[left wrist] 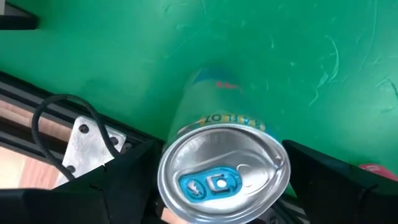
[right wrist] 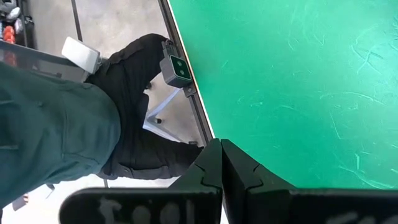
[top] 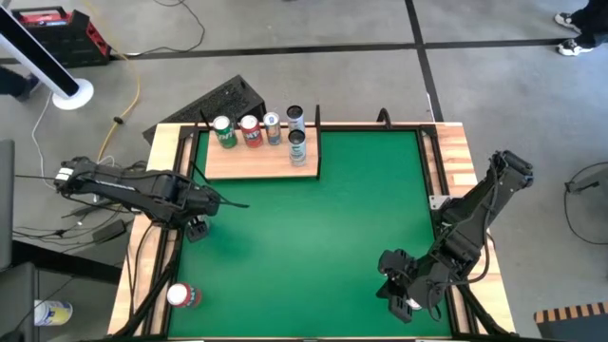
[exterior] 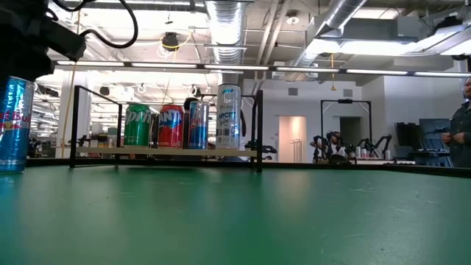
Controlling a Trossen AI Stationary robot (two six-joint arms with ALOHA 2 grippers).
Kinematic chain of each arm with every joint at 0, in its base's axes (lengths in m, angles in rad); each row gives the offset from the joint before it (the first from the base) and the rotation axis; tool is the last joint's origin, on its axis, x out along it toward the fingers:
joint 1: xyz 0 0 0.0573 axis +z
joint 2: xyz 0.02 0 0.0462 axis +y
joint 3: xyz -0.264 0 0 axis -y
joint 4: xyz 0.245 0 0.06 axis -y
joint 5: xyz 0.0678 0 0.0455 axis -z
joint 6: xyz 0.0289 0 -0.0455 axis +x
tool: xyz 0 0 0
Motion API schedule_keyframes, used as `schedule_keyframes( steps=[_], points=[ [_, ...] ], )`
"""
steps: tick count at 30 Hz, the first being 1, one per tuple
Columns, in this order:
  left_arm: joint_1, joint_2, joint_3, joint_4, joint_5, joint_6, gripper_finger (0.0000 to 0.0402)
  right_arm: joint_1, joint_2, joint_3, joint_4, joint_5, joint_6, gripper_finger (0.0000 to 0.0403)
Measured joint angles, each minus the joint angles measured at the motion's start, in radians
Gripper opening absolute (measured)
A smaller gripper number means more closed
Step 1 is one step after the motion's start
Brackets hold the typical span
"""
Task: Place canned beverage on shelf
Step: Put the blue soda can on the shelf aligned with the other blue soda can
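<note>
A blue-and-silver can (left wrist: 221, 180) stands upright between the fingers of my left gripper (top: 197, 228) near the table's left edge. It also shows at the left of the low view (exterior: 13, 125). The pale wooden shelf (top: 237, 163) with black posts stands at the far left and carries several upright cans (top: 251, 131), also seen in the low view (exterior: 171, 126). A red can (top: 183, 296) stands at the near left corner. My right gripper (right wrist: 222, 163) is shut and empty at the near right (top: 399, 299). My left gripper pinches the can between its two fingers, one on each side of the upper wall just under the rim (left wrist: 163, 177). The fingers (left wrist: 124, 180) come from above, pointing down. The can is upright. Whether its bottom (exterior: 13, 171) rests on the table, I cannot tell.
The green table (top: 361, 218) lies open between the shelf and my right arm. Wooden side strips and black rails (left wrist: 93, 124) edge it. A person's legs (right wrist: 130, 118) stand just beyond the near right edge.
</note>
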Motion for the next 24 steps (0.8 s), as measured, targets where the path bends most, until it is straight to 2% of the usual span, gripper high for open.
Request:
schedule_keyframes(
  steps=[7, 17, 24],
  points=[
    [0.000, 0.000, 0.053, -0.014, -0.045, 0.001, 0.0318, 0.000, 0.000, 0.000, 0.000, 0.000, 0.000, 0.0022],
    [0.000, 0.001, 0.059, -0.016, -0.007, -0.002, 0.0232, 0.000, 0.000, 0.000, 0.000, -0.001, 0.000, 0.0022],
    [0.000, 0.001, 0.059, -0.006, -0.011, -0.003, 0.0231, 0.000, 0.000, 0.000, 0.000, -0.004, -0.009, 0.0023]
  ],
)
